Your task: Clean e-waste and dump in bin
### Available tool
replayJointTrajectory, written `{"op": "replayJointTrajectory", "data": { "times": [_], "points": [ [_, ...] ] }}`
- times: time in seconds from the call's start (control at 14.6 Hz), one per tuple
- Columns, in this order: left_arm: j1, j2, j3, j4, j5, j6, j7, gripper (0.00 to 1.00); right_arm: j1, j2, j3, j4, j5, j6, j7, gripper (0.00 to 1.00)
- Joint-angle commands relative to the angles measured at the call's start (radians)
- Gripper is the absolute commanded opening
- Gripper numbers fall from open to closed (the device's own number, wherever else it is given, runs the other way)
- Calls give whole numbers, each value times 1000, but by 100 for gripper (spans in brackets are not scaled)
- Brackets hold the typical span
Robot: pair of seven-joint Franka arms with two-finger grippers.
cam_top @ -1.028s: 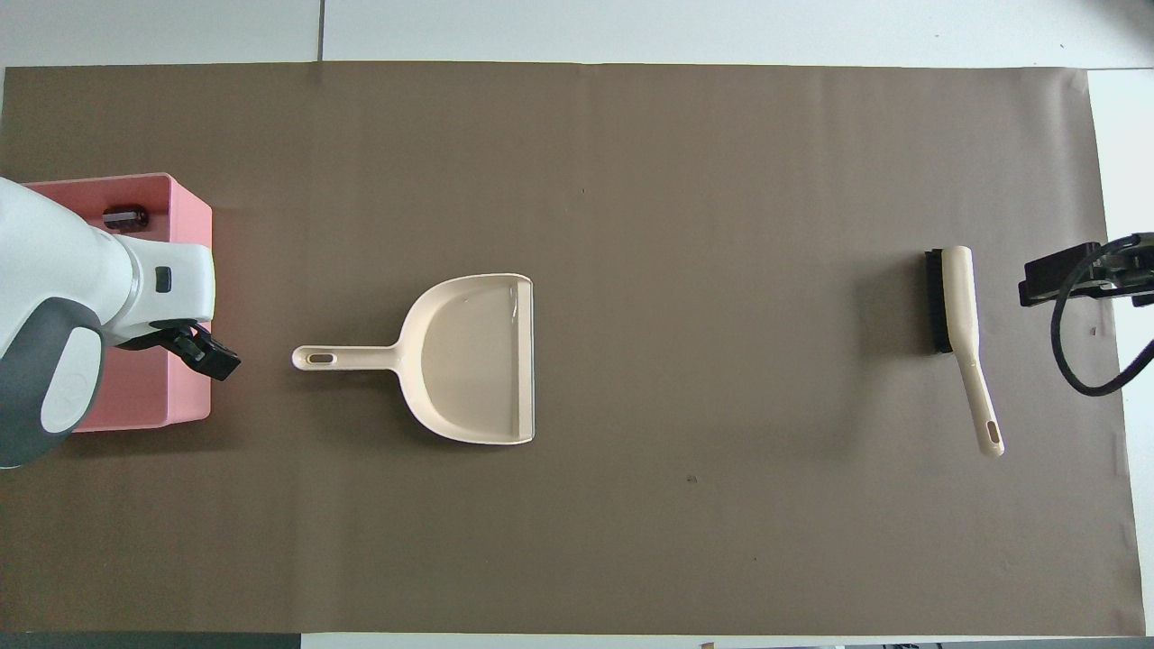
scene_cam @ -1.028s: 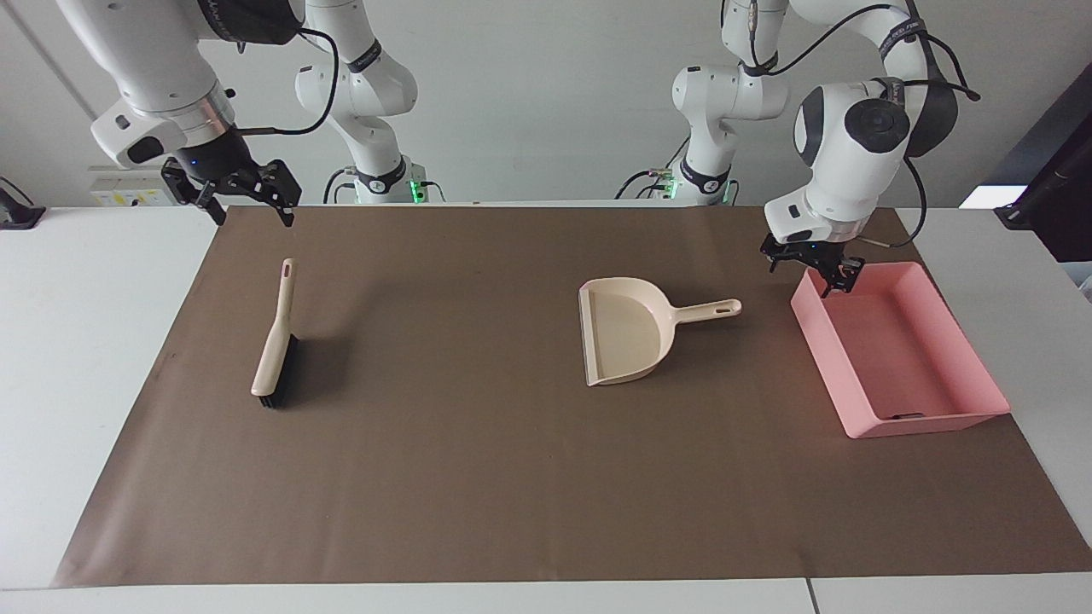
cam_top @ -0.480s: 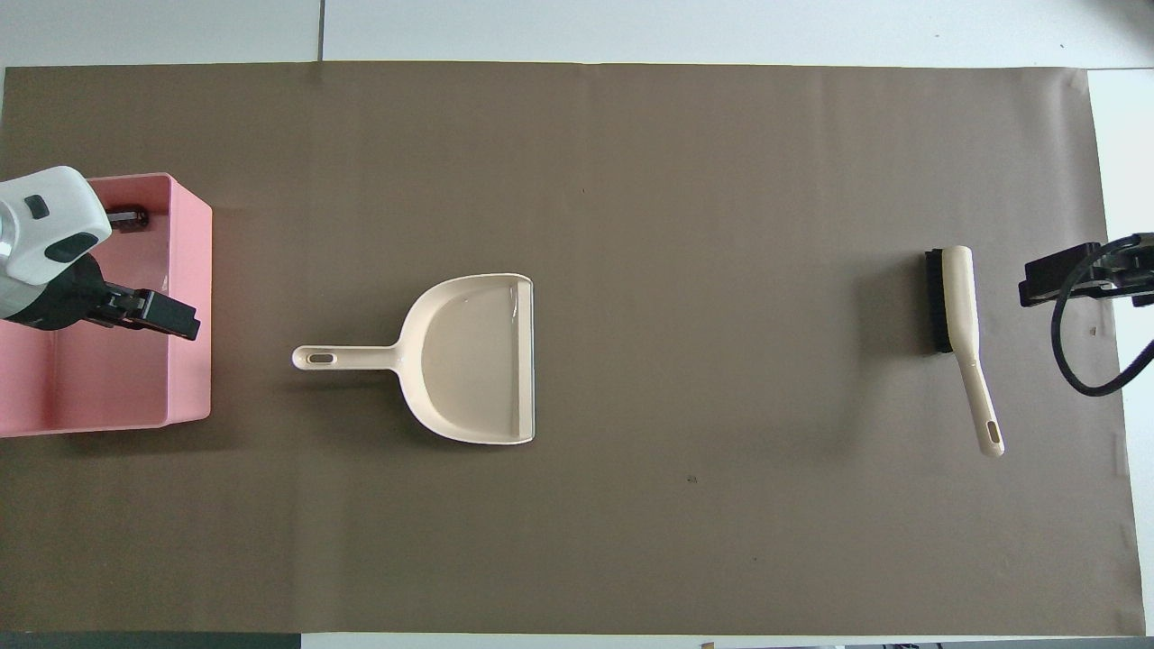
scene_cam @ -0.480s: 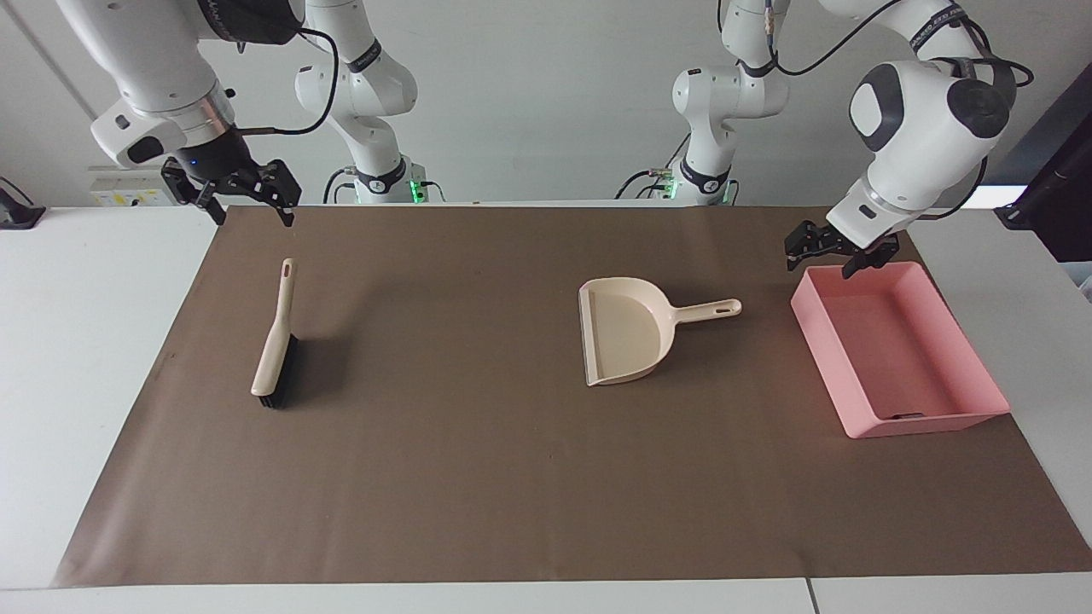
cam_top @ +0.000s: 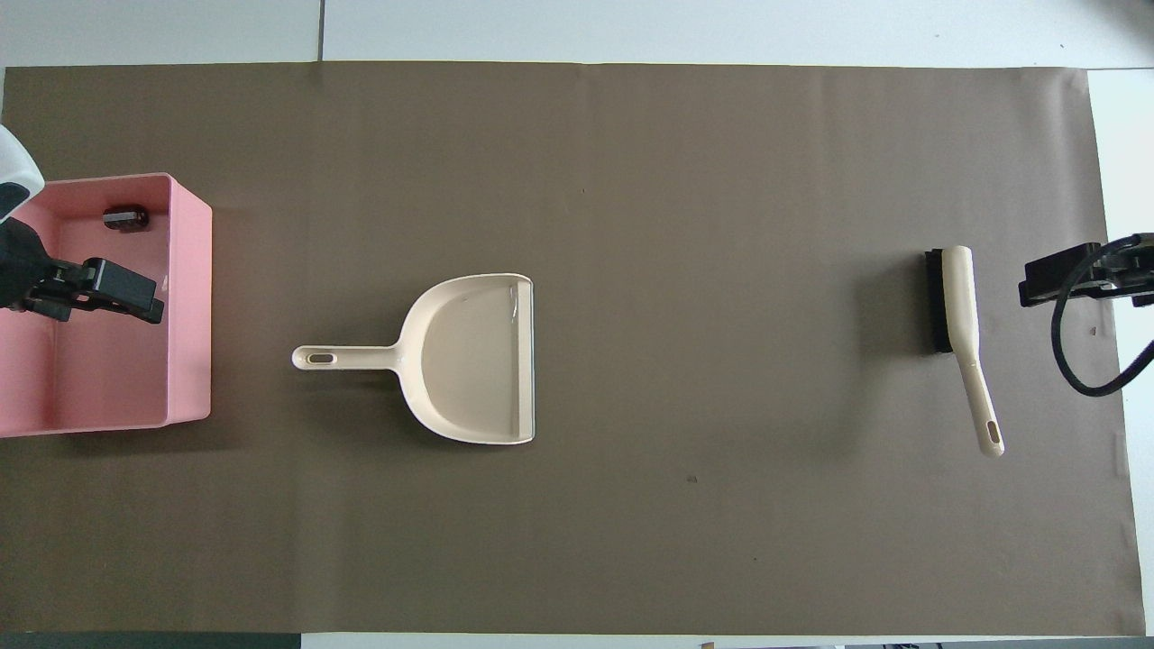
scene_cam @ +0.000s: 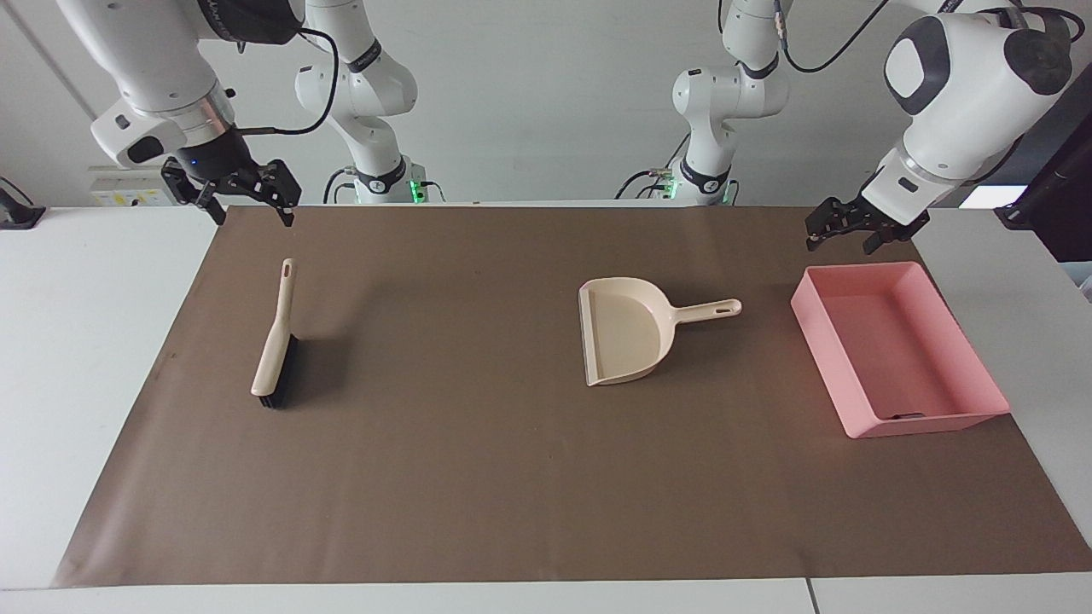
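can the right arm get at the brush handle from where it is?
Probably yes: the right gripper hangs above the mat's edge near the brush, whose handle lies bare and points toward the robots.

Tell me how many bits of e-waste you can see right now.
1. A dark bit of e-waste lies in the pink bin, against the middle of the wall farthest from the robots. The left pincer hangs above the bin and may hide another bit.
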Motion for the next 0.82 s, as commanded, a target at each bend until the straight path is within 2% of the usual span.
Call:
{"op": "replayJointTrajectory", "data": {
  "times": [0.0, 0.34, 0.75],
  "points": [
    [-11, -31, -3, 11, -7, -63, -76, 98, -6, -24, 3, -28, -1, 12, 1, 100],
    [-11, -43, -3, 2, 1, -43, -78, 98, -6, -22, 3, -28, -1, 12, 1, 100],
    [-11, -54, -3, -23, 47, 58, -38, 97, -6, -22, 3, -28, -1, 12, 1, 100]
  ]
}}
